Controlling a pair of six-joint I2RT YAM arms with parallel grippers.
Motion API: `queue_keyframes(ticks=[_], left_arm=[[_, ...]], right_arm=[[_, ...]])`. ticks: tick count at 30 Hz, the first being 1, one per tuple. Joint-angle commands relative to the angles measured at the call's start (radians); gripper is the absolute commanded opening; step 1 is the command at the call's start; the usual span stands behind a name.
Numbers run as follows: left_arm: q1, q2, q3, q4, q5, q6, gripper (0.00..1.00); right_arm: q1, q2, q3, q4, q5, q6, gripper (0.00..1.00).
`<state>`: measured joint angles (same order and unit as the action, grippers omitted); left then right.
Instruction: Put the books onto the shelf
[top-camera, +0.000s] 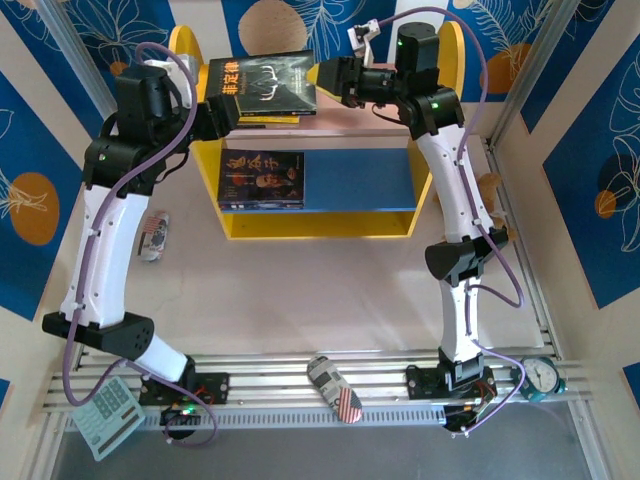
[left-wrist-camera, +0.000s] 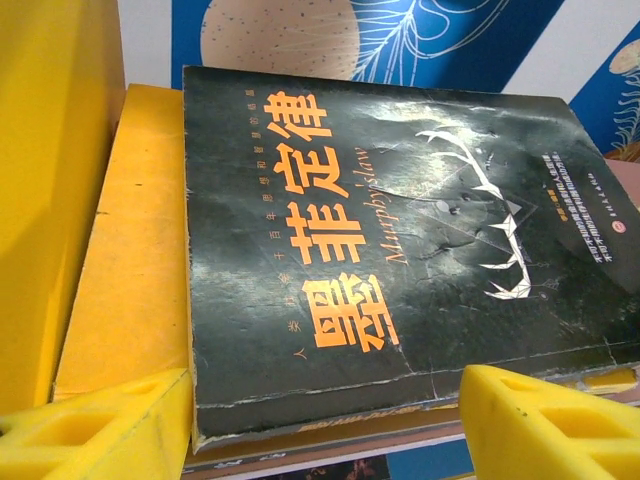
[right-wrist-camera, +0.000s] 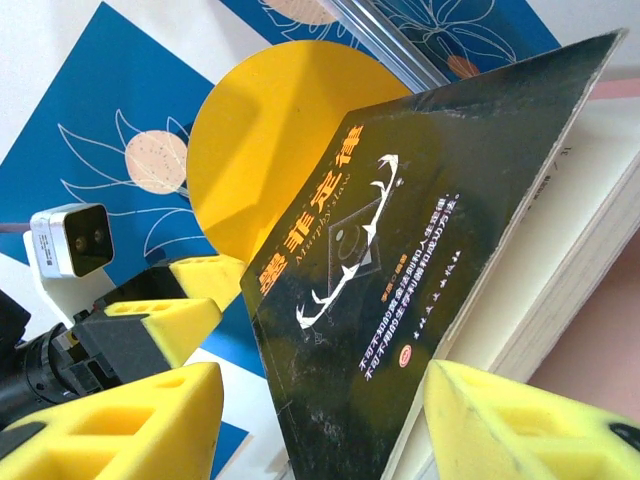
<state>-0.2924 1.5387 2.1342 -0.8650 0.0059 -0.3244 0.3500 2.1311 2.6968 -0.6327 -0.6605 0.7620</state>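
**Book stack on top board, both claws at its ends**

Top external: black book (top-camera: 262, 80) lies flat on the yellow book (top-camera: 270, 119) on the shelf's pink top board (top-camera: 365, 122). The left gripper (top-camera: 228, 108) is at its left end and the right gripper (top-camera: 325, 78) at its right end. Another dark book (top-camera: 262, 180) lies on the blue lower board (top-camera: 360, 180).

Left wrist: the fingers (left-wrist-camera: 100, 425) are spread and the book's near edge sits in the gap, with no pinch seen.

Right wrist: the fingers (right-wrist-camera: 110, 430) are spread (gap visible beside the cover). A tilted book corner is between them, with the yellow side panel (right-wrist-camera: 270, 140) behind.
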Motion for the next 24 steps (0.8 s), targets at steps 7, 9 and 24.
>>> queue_keyframes(ticks=[7,9,24], left_arm=[[0.03,-0.032,-0.002,0.003,-0.058,0.027,0.73],[0.037,-0.037,0.001,0.004,-0.063,0.029,0.74],[0.078,-0.061,0.006,0.022,-0.083,0.033,0.79]], right_arm=[[0.047,0.018,0.029,0.028,-0.043,0.022,0.56],[0.048,0.018,0.028,0.032,-0.042,0.024,0.56],[0.027,-0.003,0.029,-0.049,-0.017,-0.035,0.56]])
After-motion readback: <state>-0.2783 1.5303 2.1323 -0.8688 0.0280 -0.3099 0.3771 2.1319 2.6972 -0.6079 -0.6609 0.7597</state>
